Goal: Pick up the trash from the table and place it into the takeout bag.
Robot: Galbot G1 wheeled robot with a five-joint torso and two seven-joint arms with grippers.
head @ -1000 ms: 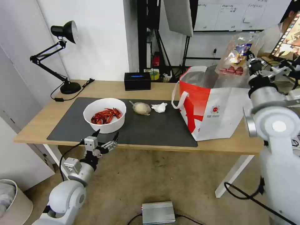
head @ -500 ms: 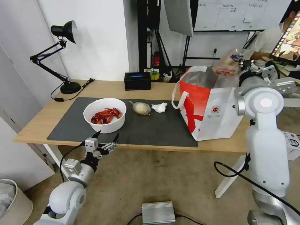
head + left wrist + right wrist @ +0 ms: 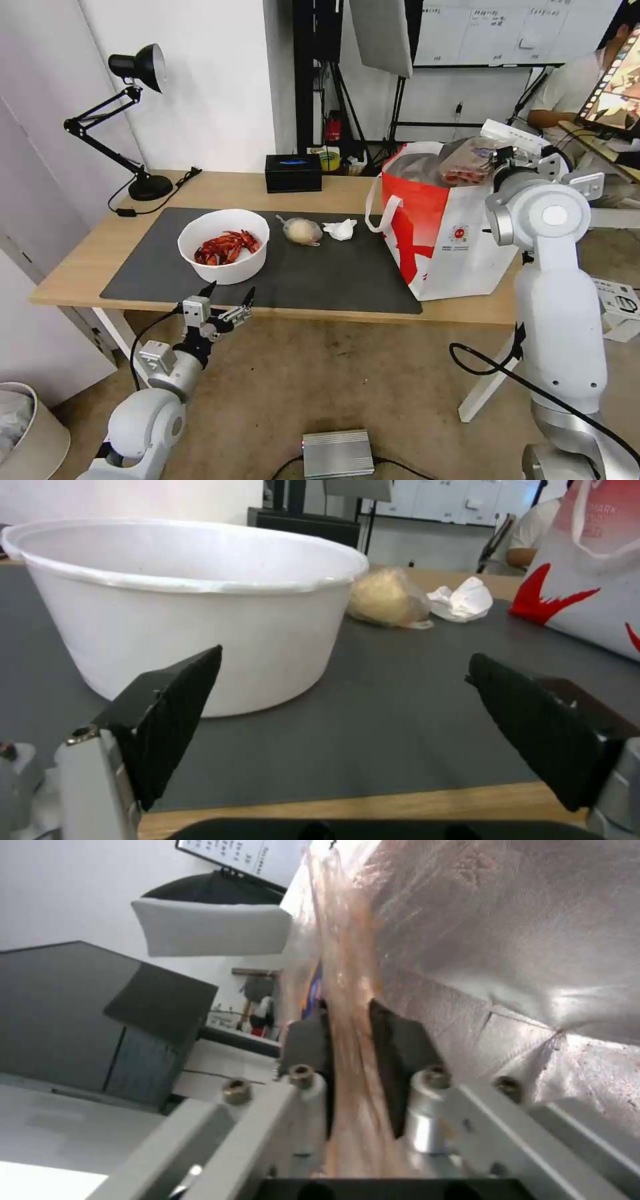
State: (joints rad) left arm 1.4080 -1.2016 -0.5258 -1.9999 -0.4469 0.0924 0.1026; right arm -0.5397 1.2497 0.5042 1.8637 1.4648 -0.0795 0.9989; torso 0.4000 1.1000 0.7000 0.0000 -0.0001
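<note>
My right gripper [image 3: 348, 1025] is opening on the clear clamshell tray [image 3: 470, 160], letting it go in the open mouth of the white-and-red takeout bag [image 3: 447, 233] at the table's right end. Silver foil lining [image 3: 520, 940] shows beside the tray in the right wrist view. On the dark grey mat [image 3: 320, 277] stand the white bowl of red crayfish shells [image 3: 224, 245], the small clear bag with a beige lump [image 3: 302, 231] and the crumpled white tissue [image 3: 341, 229]. My left gripper [image 3: 227, 301] hangs open above the table's front edge, just in front of the bowl [image 3: 193, 605].
A black box [image 3: 293, 173] sits at the table's back edge and a black desk lamp [image 3: 130, 120] at the back left. A silver box [image 3: 337, 453] lies on the floor. A white bin [image 3: 27, 433] stands at lower left. A person sits at a desk behind the bag.
My right arm has swung in and lowered the clamshell tray from above the bag into its open mouth. The left gripper has barely moved.
</note>
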